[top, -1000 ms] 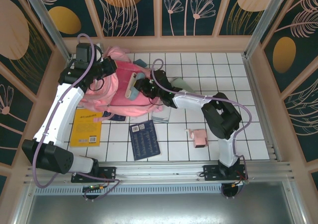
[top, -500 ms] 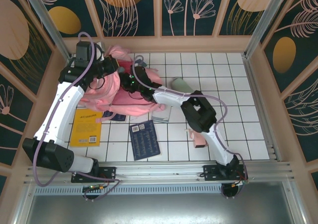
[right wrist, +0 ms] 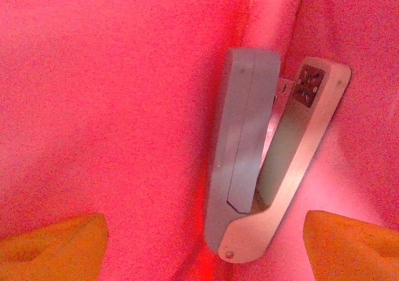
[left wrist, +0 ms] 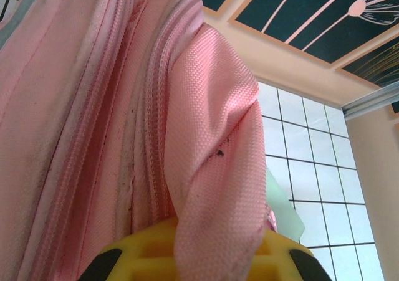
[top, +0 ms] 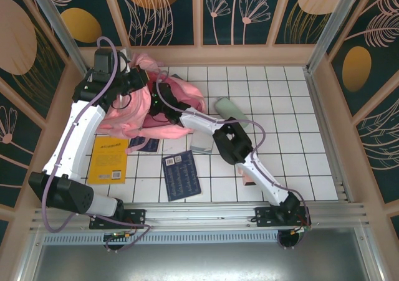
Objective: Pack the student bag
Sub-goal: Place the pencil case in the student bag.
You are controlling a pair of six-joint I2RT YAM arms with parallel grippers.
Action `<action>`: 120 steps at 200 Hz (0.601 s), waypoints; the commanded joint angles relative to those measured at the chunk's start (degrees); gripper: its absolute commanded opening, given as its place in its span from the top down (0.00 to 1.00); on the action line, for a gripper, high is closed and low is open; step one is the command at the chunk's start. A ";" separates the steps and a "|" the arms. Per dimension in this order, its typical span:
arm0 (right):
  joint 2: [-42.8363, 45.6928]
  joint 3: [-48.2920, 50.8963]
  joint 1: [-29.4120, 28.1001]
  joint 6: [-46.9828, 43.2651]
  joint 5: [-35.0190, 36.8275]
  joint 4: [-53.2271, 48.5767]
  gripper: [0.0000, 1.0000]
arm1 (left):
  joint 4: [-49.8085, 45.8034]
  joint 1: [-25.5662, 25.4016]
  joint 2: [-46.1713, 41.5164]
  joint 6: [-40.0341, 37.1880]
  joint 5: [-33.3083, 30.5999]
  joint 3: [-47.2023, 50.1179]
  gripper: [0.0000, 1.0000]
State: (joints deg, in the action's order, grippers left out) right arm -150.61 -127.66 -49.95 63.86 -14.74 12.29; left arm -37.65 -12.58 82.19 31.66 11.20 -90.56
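Observation:
The student bag [top: 184,95], a big soft pink backpack, lies at the back left of the tiled table. My left gripper [top: 138,80] holds its upper edge; in the left wrist view the yellow jaws [left wrist: 199,256] are shut on a fold of the pink bag fabric [left wrist: 215,138]. My right arm [top: 206,124] reaches left into the bag's opening. In the right wrist view a grey and white stapler [right wrist: 244,138] lies on the bag's pink lining [right wrist: 93,106]. My right gripper [right wrist: 202,234] stands open, its fingers wide apart on either side of the stapler's near end.
A yellow book [top: 109,161] and a dark blue book [top: 181,175] lie in front of the bag. A small pink box [top: 250,174] sits by the right arm. A pale green item [top: 230,109] and a grey notebook [top: 202,144] lie near the middle.
The right arm has pushed left, deep into the bag, carrying the stapler. The stapler now rests on the lining between open fingers. The left gripper has kept its hold on the bag.

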 commanded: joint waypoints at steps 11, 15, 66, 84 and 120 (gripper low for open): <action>10.09 5.21 -0.75 -8.58 -3.03 3.19 0.17 | 7.16 -0.07 -1.77 -2.04 -1.77 -3.74 1.00; 11.33 6.72 -0.76 -9.48 -2.74 3.53 0.17 | 7.05 -0.08 -1.90 -2.11 -2.30 -3.68 1.00; 33.55 31.01 -0.34 -21.60 5.54 3.79 0.15 | 6.89 0.02 -3.32 -2.92 -5.54 -1.72 1.00; 42.27 39.71 0.10 -24.07 10.43 0.81 0.17 | 7.19 0.01 -4.20 -2.92 -6.09 -0.82 1.00; 57.37 50.48 -0.14 -31.04 22.45 -14.75 0.21 | 8.03 0.01 -5.18 -1.98 -3.93 0.30 1.00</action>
State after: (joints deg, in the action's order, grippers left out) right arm -103.66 -81.56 -49.89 40.73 -0.78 9.15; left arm -37.89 -14.98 79.48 30.65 11.75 -89.91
